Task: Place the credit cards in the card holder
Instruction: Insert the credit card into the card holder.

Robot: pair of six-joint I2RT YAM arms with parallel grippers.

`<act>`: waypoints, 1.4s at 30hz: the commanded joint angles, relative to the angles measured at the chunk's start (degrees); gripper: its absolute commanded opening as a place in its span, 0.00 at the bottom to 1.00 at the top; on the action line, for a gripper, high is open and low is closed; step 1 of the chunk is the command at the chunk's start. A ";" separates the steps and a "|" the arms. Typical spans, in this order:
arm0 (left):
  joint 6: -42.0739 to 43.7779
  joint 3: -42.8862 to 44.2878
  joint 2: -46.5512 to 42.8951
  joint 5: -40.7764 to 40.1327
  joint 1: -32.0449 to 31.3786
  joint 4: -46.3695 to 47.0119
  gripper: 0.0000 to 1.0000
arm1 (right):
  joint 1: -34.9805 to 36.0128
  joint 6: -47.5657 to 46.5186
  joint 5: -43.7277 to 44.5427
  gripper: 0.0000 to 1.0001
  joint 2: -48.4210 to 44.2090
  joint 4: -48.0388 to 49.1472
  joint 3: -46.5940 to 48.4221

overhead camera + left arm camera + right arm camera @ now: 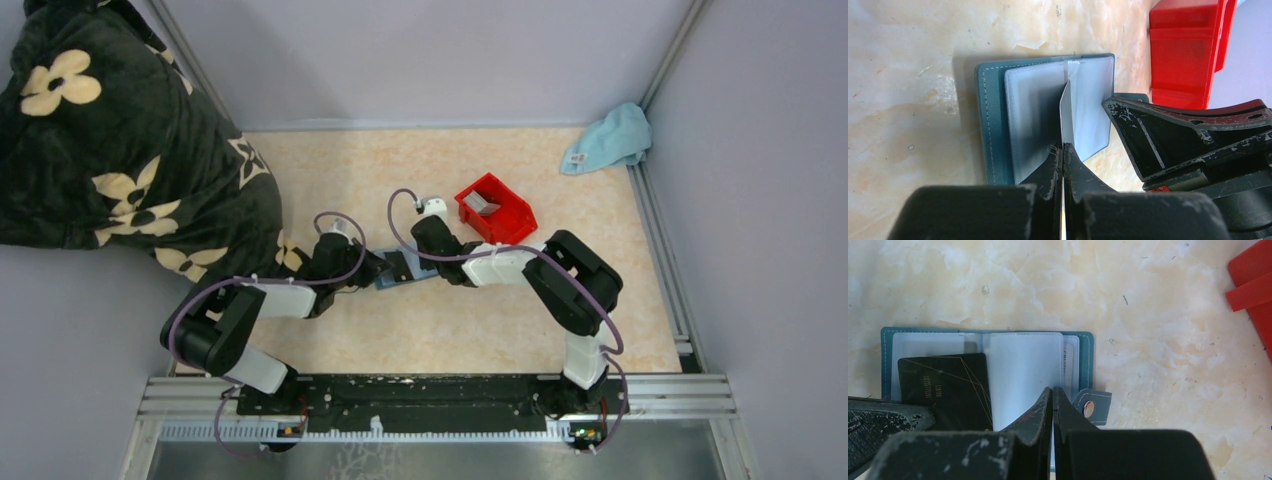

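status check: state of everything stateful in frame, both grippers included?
left gripper: shut on black card
right gripper: shut on clear sleeve
card holder: open, flat on table, snap tab undone
black card: over the holder's left sleeves, not visibly slotted
red bin: upright, grey card inside
blue cloth: crumpled, far right corner
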 commanded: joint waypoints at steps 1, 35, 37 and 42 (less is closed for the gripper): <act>-0.10 -1.00 -0.12 -1.40 0.94 2.84 0.00 | -1.06 -0.78 -0.13 0.00 0.56 -5.52 -2.20; 0.58 -5.39 2.70 3.74 2.42 15.27 0.00 | -1.33 -1.20 -0.11 0.00 1.28 -6.17 -1.69; -0.18 -5.44 2.97 3.52 2.40 14.99 0.00 | -1.33 -1.22 -0.08 0.00 1.38 -6.14 -1.58; -1.07 -5.36 4.05 3.79 2.40 15.56 0.00 | -1.30 -1.40 -0.05 0.00 1.48 -6.22 -1.38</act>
